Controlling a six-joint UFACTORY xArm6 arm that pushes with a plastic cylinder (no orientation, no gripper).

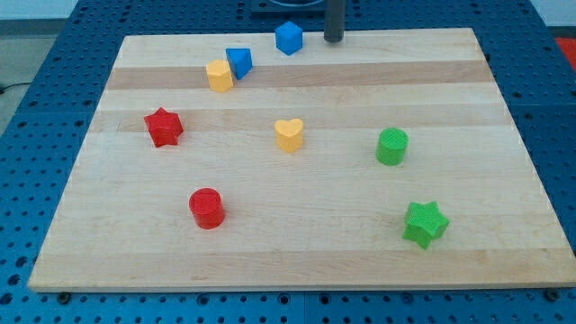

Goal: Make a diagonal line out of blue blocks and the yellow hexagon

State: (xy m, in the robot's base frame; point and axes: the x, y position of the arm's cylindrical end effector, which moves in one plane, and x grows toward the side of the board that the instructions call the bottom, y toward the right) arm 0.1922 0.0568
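A yellow hexagon sits near the view's top left of the wooden board. A blue triangle touches its upper right side. A blue cube lies further up and right, apart from the triangle, so the three run in a slanted row. My tip is at the board's top edge, just right of the blue cube with a small gap between them.
A red star is at the left, a red cylinder at lower left, a yellow heart in the middle, a green cylinder at right and a green star at lower right.
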